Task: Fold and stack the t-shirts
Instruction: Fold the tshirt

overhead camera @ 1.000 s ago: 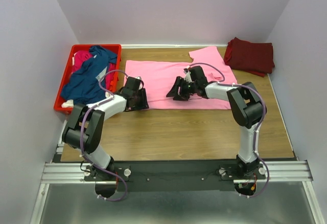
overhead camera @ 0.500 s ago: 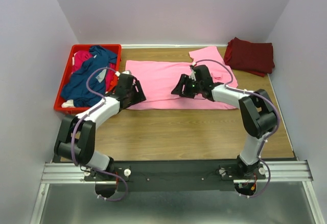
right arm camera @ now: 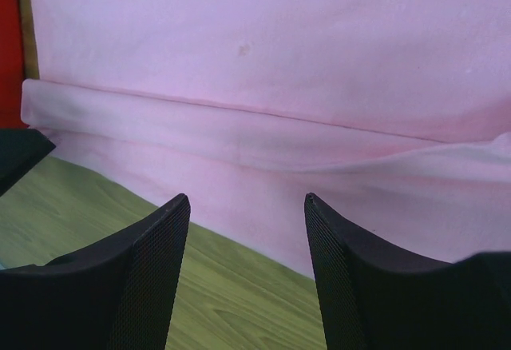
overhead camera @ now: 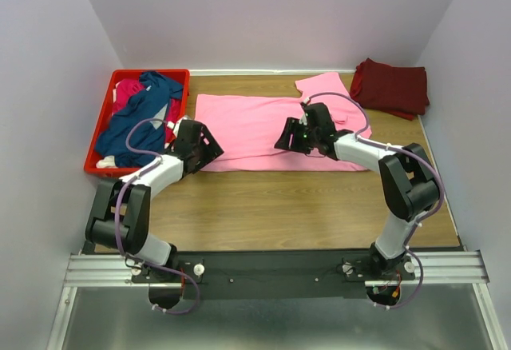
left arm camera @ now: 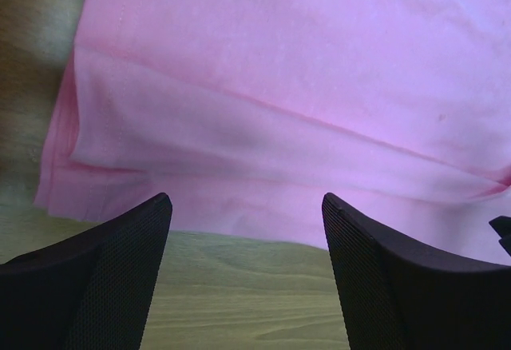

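A light pink t-shirt (overhead camera: 251,122) lies spread flat on the wooden table, one sleeve at the back right. My left gripper (overhead camera: 211,149) is open and empty at the shirt's near left corner; in the left wrist view (left arm camera: 246,200) its tips frame the folded hem (left arm camera: 263,158). My right gripper (overhead camera: 285,140) is open and empty over the middle of the shirt; the right wrist view (right arm camera: 246,198) shows the near hem (right arm camera: 263,166) between its tips. A folded dark maroon shirt (overhead camera: 391,86) lies at the back right. The navy blue shirt (overhead camera: 136,122) and magenta shirt (overhead camera: 126,93) lie in the crate.
A red plastic crate (overhead camera: 102,130) stands at the left table edge, close to my left arm; its side shows in the right wrist view (right arm camera: 8,38). Bare wood (overhead camera: 271,206) lies between the pink shirt and the arm bases. Walls enclose the table on three sides.
My left gripper has moved left and back to the shirt's left corner. My right gripper has shifted right and back over the shirt. The shirt has stayed flat.
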### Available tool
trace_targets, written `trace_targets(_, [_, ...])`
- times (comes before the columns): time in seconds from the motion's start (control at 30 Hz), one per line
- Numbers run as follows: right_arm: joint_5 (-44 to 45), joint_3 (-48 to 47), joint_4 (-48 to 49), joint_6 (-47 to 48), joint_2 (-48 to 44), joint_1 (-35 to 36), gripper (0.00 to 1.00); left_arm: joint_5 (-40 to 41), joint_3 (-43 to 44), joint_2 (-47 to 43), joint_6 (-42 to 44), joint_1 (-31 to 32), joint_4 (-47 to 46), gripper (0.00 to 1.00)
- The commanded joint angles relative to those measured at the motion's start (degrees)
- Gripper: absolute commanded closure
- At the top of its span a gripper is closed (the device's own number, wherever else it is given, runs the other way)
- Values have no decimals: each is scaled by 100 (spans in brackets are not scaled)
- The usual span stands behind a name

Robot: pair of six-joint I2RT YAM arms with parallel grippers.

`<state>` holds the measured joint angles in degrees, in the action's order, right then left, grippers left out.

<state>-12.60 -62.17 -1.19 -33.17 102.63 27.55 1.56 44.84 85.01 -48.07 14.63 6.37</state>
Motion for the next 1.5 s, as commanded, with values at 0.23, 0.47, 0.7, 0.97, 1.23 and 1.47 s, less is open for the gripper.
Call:
trace_targets(0.23, [179, 188, -101, 118, 292, 40, 33, -25, -54, 341, -756, 5, -496, 14])
trace_targets(0.47, [118, 381, -22, 135, 521, 40, 34, 125, -19, 270, -888, 13, -523, 14])
trace_targets(0.7, [109, 496, 22, 153, 504, 40, 34, 107, -10, 481, -941, 13, -602, 14])
trace_targets(0.97, [91, 557, 23, 161, 433, 40, 34, 248, 209, 604, -906, 13, -602, 14])
trace_targets(1.23, [170, 680, 22, 162, 310, 40, 34, 274, 622, 894, -905, 13, -602, 14])
trace_targets(1.47, [144, 698, 14, 205, 240, 40, 34, 274, 1369, 1543, -791, -31, -550, 14])
